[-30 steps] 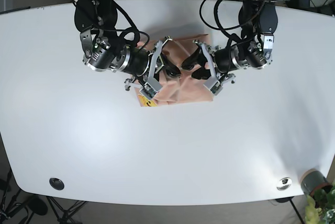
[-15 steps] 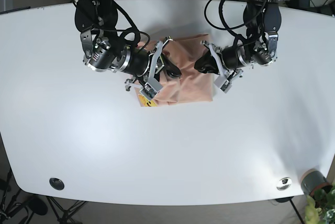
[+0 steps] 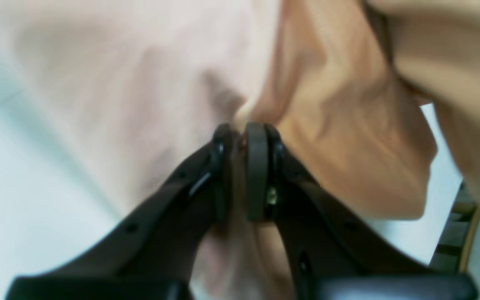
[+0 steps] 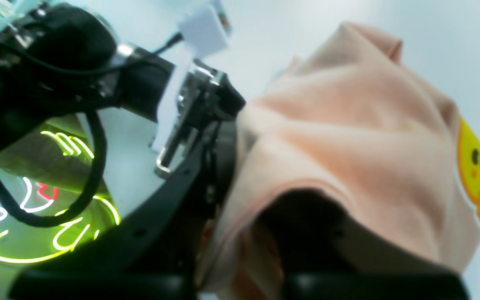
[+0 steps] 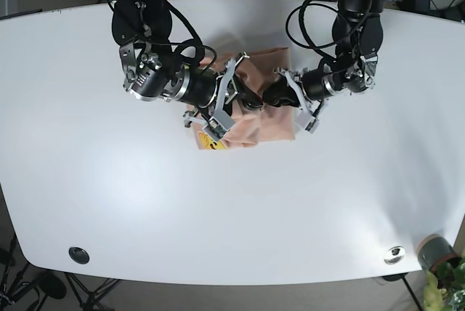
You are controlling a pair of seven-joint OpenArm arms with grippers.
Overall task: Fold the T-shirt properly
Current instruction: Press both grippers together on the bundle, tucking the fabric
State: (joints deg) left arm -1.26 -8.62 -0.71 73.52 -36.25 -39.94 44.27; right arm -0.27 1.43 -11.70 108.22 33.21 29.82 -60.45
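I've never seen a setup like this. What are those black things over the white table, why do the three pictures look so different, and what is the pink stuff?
They are two robot arms, each ending in a two-fingered clamp called a gripper. One picture looks down from above on the white table. The other two come from small cameras on the arms' wrists, so they are very close and blurry. The pink stuff is a peach-pink cotton T-shirt with a yellow cartoon print, lying bunched between the arms. The left gripper has its black fingers pinched shut on a fold of the cloth. The right gripper is buried in the fabric, which drapes over one finger, and it is gripping the cloth.
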